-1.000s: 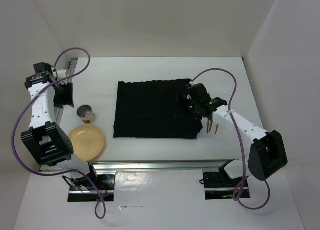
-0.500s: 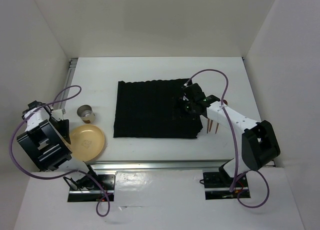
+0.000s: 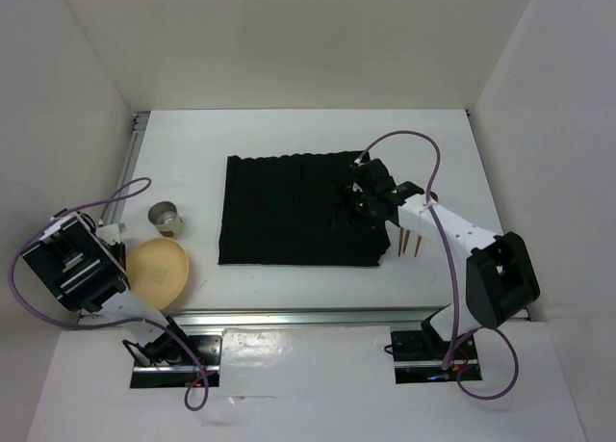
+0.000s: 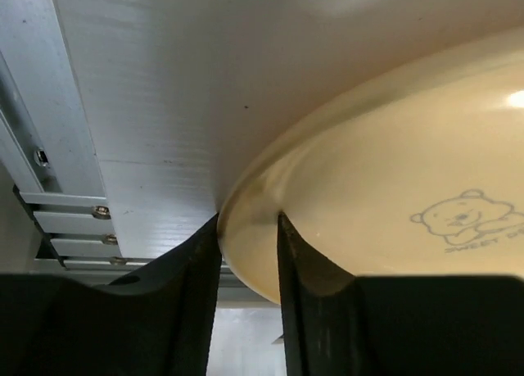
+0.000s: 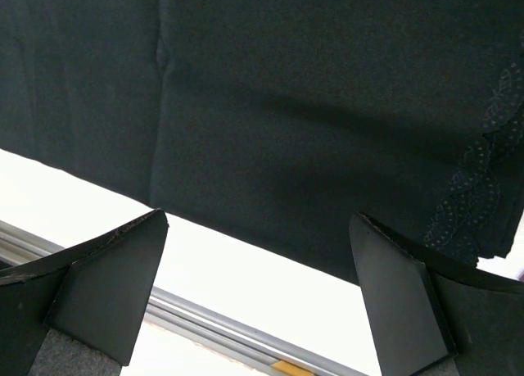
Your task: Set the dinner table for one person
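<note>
From above, the left pincer (image 3: 122, 259) grips the left rim of the yellow plate (image 3: 162, 272) on the white dinner table (image 3: 289, 139), which spreads before both arms between white walls (image 3: 289, 38).

Left wrist: only the thin rim is held, so the plate may slip or tilt.

Right wrist: the right pincer (image 5: 258, 220) stands wide and empty over the black mat (image 5: 286, 89).

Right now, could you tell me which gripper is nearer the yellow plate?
Left. The left gripper grips the yellow plate by its rim; the right gripper hovers over the black mat.
</note>
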